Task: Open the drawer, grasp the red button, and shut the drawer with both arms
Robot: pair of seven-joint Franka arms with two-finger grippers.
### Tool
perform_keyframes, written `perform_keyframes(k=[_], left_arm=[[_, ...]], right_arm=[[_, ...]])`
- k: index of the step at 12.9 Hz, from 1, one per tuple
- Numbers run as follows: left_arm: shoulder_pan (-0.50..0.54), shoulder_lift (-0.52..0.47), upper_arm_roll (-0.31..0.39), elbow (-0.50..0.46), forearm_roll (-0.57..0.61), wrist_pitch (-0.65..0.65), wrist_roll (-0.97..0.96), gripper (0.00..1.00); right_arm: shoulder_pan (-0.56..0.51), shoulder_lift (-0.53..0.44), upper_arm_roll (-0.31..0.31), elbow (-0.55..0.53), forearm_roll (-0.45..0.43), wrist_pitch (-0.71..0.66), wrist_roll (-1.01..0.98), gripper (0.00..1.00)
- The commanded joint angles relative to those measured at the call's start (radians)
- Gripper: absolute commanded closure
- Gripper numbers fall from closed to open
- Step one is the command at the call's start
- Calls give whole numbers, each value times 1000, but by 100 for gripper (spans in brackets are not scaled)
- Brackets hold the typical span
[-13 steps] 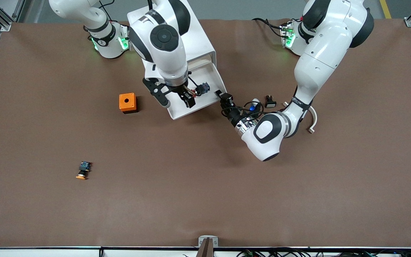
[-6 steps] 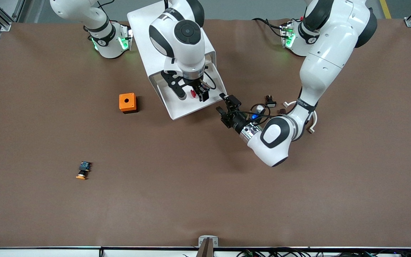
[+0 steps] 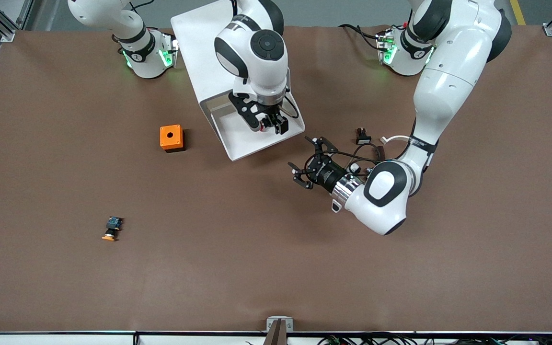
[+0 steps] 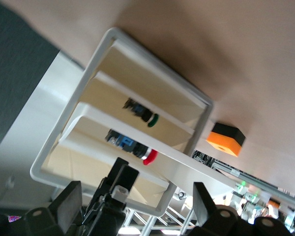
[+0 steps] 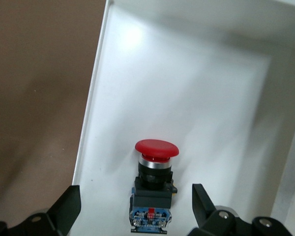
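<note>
Here, nearest the front camera, the orange-capped button (image 3: 111,228) lies alone on the brown desk (image 3: 237,268) toward my right arm's end, with wide bare cloth all around it. Farther in, my left pincer (image 3: 310,162) hangs well above the desk, released, its fingers (image 3: 323,140) spread wide with nothing between them; it sits just off the front corner of the pulled-out drawer (image 3: 242,143), apart from it, with open desk on every side toward the camera. The orange cube (image 3: 171,138) stands beside the drawer toward my right arm's end, well clear of the drawer's side edge. A small black part (image 3: 362,138) lies near my left forearm. Over the drawer, my right pincer (image 3: 270,125) points down, also released; in the right wrist view its fingers (image 5: 63,212) flank the button (image 5: 153,189) without touching it. That button lies on the drawer floor (image 5: 196,98), red cap toward the drawer's middle, nearer one side wall than the other. In the left wrist view the white cabinet (image 4: 64,147) shows its open face, with another small button (image 4: 140,112) on a lower shelf.
</note>
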Motion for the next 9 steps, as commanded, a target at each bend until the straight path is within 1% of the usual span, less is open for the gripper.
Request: perform_keyframes(k=[1, 4, 5, 6, 7, 8, 9], left_arm=[[-21, -62, 13, -4, 120, 81, 149, 1], [-49, -99, 7, -11, 277, 233, 259, 1], [-60, -116, 5, -12, 334, 302, 287, 1], [-78, -135, 1, -18, 392, 365, 298, 1], [-104, -148, 1, -30, 461, 429, 299, 1], [-113, -153, -1, -37, 524, 473, 298, 1], [-130, -161, -1, -40, 570, 506, 298, 1]], right_arm=[[27, 10, -12, -1, 8, 10, 36, 0], [43, 41, -12, 2, 8, 25, 46, 1], [44, 50, -12, 2, 8, 30, 45, 3], [51, 56, -12, 2, 8, 28, 39, 12], [53, 58, -12, 4, 7, 25, 28, 29], [53, 57, -10, 2, 7, 24, 13, 53], [53, 57, -10, 2, 8, 19, -3, 79]])
